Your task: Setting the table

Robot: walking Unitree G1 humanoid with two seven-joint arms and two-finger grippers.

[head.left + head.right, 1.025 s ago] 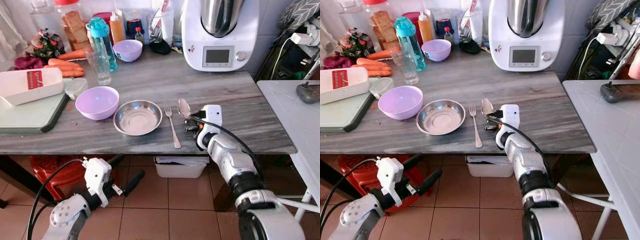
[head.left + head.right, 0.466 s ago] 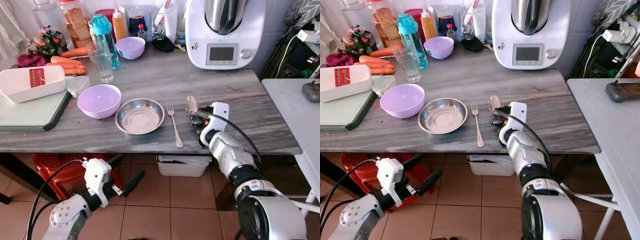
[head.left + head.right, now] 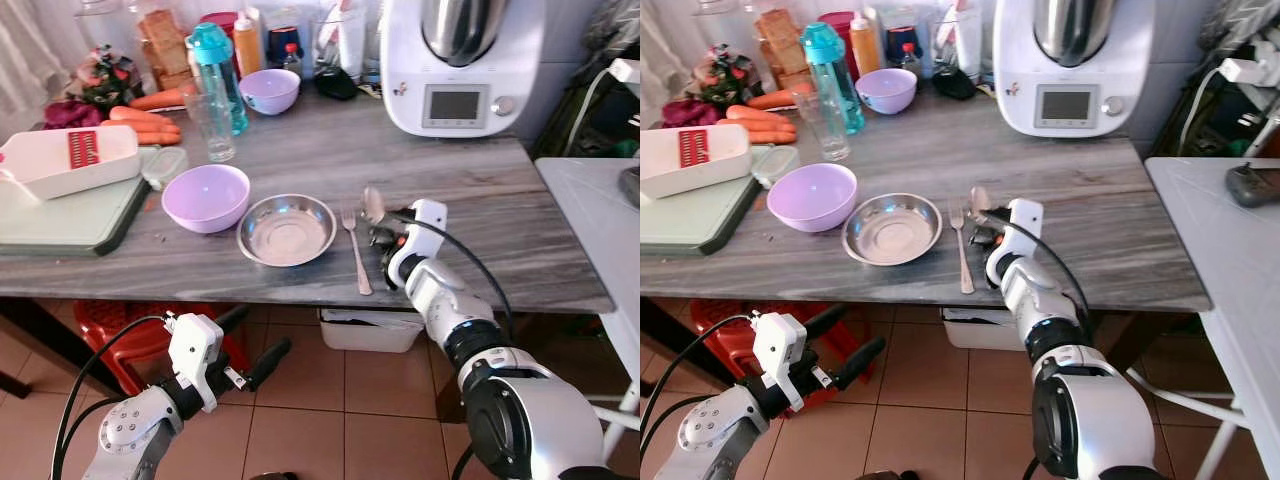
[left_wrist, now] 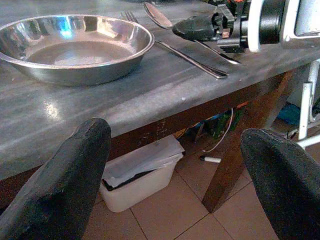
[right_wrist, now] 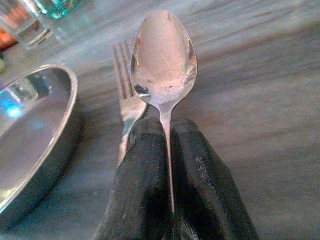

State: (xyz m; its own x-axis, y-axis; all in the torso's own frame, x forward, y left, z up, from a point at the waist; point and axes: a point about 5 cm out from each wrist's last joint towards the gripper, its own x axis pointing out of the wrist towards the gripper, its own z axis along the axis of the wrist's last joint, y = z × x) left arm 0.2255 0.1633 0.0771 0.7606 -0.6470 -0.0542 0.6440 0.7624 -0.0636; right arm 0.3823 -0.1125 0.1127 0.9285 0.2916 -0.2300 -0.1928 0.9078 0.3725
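Spoon (image 5: pixel 164 55) is clamped by its thin handle between the two black fingers (image 5: pixel 142 165) of the right gripper (image 3: pixel 385 240), which are pressed tight together around it; the bowl of the spoon points away from the robot and sits low over the grey marbled table (image 3: pixel 470 200). It lies just to the right of the fork (image 3: pixel 356 250), which rests flat on the table with its tines pointing toward the back. Just left of the fork is the round steel plate (image 3: pixel 287 229), and beside that, further left, a lilac bowl (image 3: pixel 205 196).

The left gripper (image 3: pixel 258 352) is held just in front of the table edge over the tiled floor, its fingers (image 4: pixel 65 185) spread wide and holding nothing; its wrist view looks along the table edge at the plate, the fork and the right gripper.

Toward the back of the table stand a white kitchen machine (image 3: pixel 460 60), a second lilac bowl (image 3: pixel 270 90), a turquoise bottle (image 3: pixel 215 70) and a drinking glass (image 3: pixel 213 125). On the left are carrots (image 3: pixel 150 115), a white slicer box (image 3: pixel 70 160) and a pale green board (image 3: pixel 60 215).
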